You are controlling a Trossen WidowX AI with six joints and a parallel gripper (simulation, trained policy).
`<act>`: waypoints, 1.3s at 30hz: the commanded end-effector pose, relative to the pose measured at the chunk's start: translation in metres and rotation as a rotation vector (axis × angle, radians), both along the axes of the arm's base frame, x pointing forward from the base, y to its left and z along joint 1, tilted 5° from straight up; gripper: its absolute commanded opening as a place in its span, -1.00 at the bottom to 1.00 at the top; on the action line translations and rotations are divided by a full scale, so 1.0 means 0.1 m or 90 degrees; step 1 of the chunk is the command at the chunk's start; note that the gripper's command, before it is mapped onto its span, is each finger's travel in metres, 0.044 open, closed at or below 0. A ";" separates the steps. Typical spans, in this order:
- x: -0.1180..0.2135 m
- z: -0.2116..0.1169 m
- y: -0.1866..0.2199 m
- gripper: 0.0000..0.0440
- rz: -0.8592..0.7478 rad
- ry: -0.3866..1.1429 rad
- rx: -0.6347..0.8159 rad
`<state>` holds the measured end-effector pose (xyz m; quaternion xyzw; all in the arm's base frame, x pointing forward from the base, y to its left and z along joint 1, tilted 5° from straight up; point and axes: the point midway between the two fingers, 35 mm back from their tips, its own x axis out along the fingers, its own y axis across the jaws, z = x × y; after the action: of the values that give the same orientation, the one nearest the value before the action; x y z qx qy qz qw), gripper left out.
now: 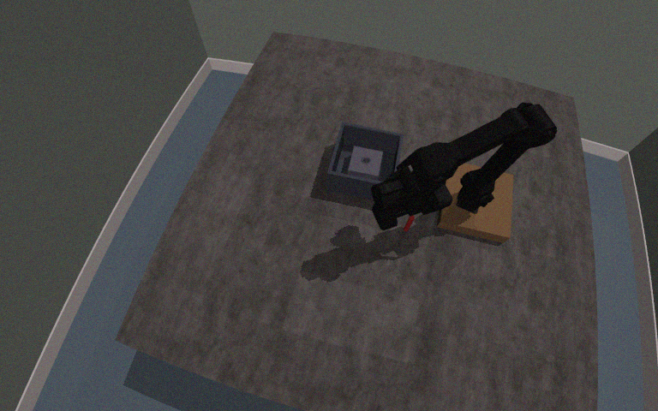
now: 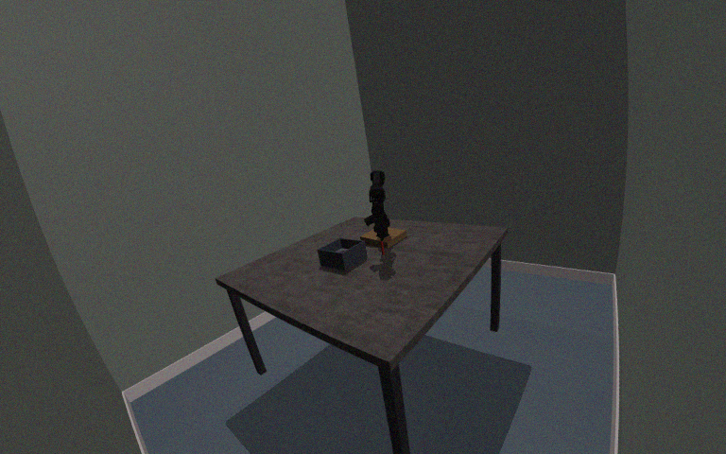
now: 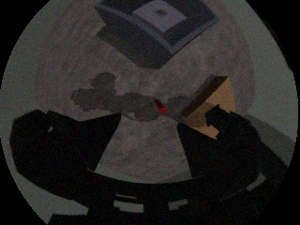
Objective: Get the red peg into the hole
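Note:
The red peg (image 1: 409,223) (image 2: 382,248) (image 3: 160,107) stands roughly upright on the table, outside the box; its upper part is hidden by the gripper in the top view. My gripper (image 1: 409,211) (image 2: 381,235) (image 3: 150,121) is open and empty, above the peg. In the wrist view the peg shows just beyond the gap between the fingertips, not between the fingers. The dark blue-grey open box (image 1: 351,186) (image 2: 330,259) (image 3: 136,37) stands beside the arm. The pale plate (image 1: 359,167) (image 3: 149,15) lies inside it, with its hole (image 1: 366,159) (image 3: 160,11) visible and no peg in it.
The arm stands on an orange-brown block (image 1: 494,223) (image 2: 398,235) (image 3: 224,94), a short way from the peg. The box walls rise around the plate. The arm's shadow falls across the mottled grey-brown table (image 1: 290,314) (image 2: 332,299) near the peg.

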<state>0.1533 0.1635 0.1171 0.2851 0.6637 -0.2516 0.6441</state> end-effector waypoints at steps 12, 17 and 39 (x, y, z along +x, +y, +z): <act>-0.05 -0.66 -0.02 1.00 0.047 -0.018 -0.041; -0.03 -0.84 -0.04 0.90 0.062 -0.025 -0.046; 0.13 -0.83 -0.07 -1.00 0.065 -0.023 -0.091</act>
<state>0.1598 0.1560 0.0241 0.2062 0.6541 -0.2652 0.6777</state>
